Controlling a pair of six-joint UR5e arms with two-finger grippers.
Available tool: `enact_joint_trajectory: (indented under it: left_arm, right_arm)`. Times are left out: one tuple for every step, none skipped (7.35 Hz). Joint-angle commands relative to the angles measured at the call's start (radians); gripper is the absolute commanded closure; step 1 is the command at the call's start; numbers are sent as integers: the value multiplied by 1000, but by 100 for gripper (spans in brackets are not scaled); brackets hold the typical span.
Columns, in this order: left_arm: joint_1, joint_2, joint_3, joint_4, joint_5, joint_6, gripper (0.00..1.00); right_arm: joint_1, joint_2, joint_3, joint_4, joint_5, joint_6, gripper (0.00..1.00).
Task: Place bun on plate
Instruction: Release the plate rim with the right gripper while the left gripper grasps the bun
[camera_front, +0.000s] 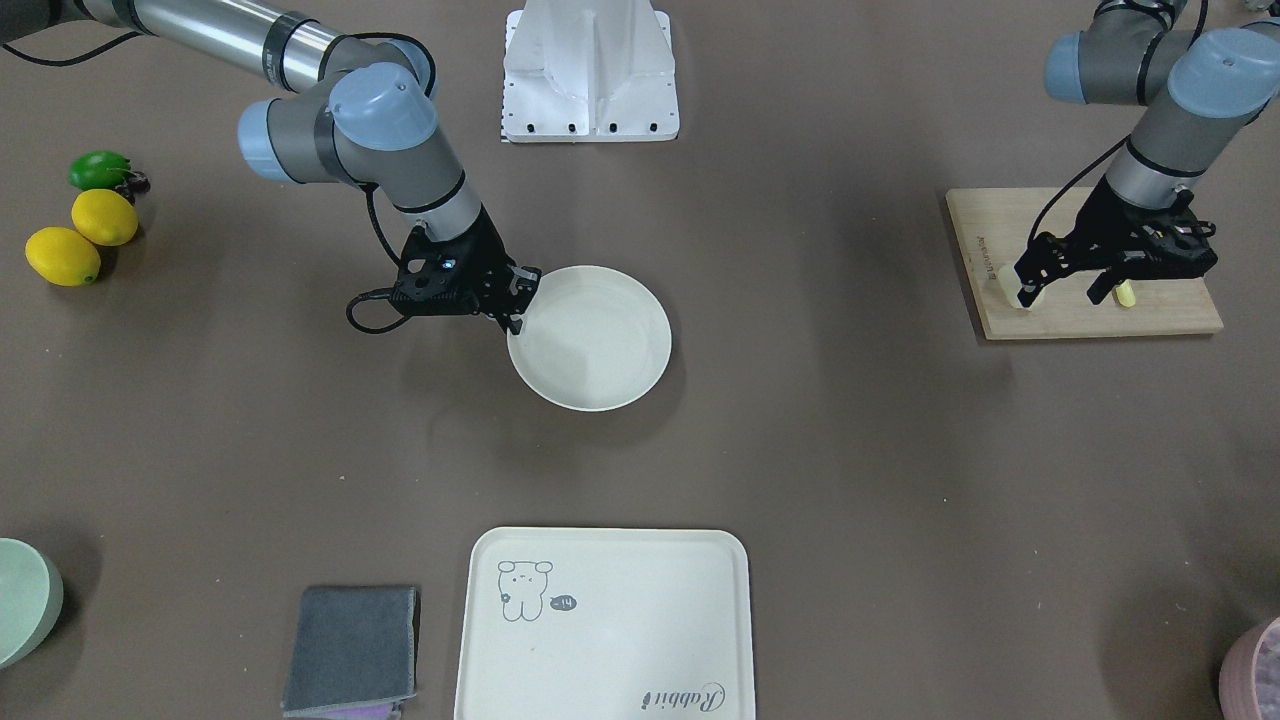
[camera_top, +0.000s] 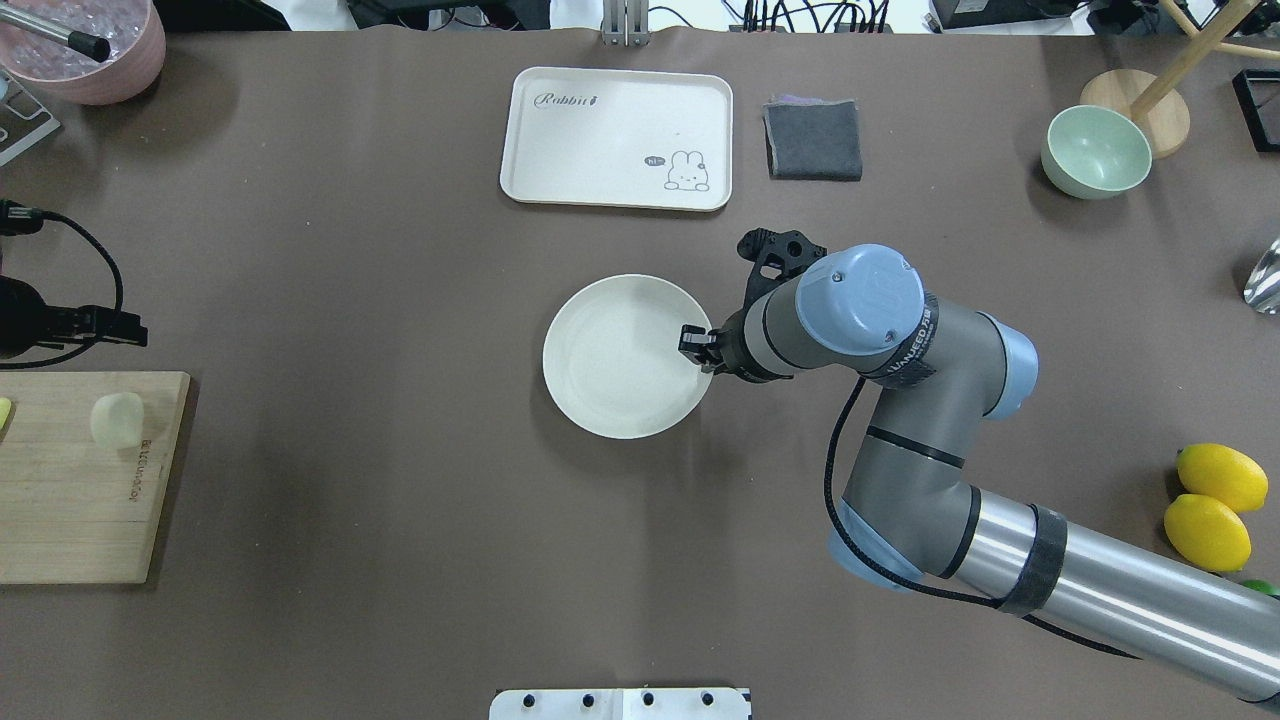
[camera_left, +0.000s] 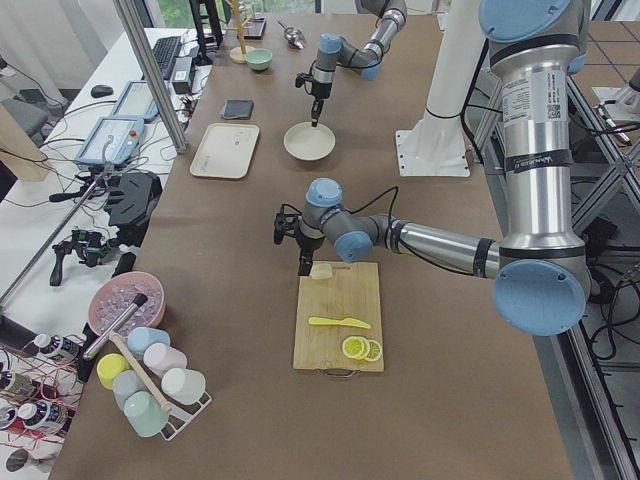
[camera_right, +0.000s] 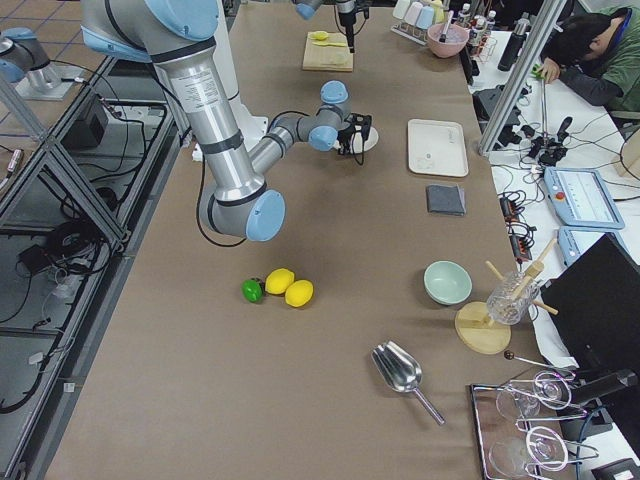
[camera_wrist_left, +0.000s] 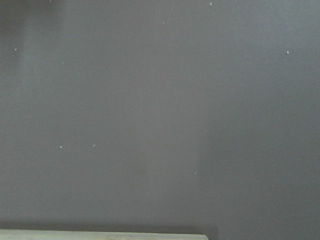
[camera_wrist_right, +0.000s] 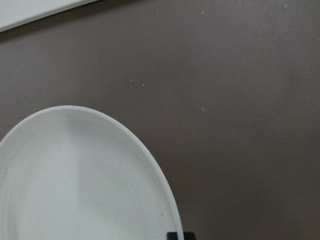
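The bun (camera_top: 118, 418), a pale rounded lump, lies at the far end of the wooden board (camera_top: 80, 500). My left gripper (camera_front: 1063, 292) hovers open just above that end of the board. In the exterior left view the bun (camera_left: 321, 271) sits right beside its fingertips, apart from them. The round cream plate (camera_top: 620, 370) rests mid-table with nothing on it. My right gripper (camera_top: 697, 350) is at the plate's right rim and looks shut on it. The right wrist view shows the plate's rim (camera_wrist_right: 150, 155) with a black fingertip against it.
A rabbit tray (camera_top: 617, 138), a grey cloth (camera_top: 813, 139) and a mint bowl (camera_top: 1095, 152) line the far side. Two lemons (camera_top: 1220, 478) lie at the right edge. A yellow knife (camera_left: 340, 322) and lemon slices (camera_left: 360, 348) share the board.
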Motion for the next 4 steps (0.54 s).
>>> enact_joint_trajectory:
  left_arm:
    - [23,51,-1,-42,3,-1,2]
    - [39,51,1,-42,13,-7,2]
    - [58,51,1,-43,33,-25,2]
    - [75,50,1,-43,44,-44,2]
  right_arm:
    - [-3,-1,0,3,0,-2,100]
    - [-3,-1,-5,3,1,-2,96]
    - [-4,3,-5,2,1,0,58]
    - [-10,9,-8,-7,0,9,13]
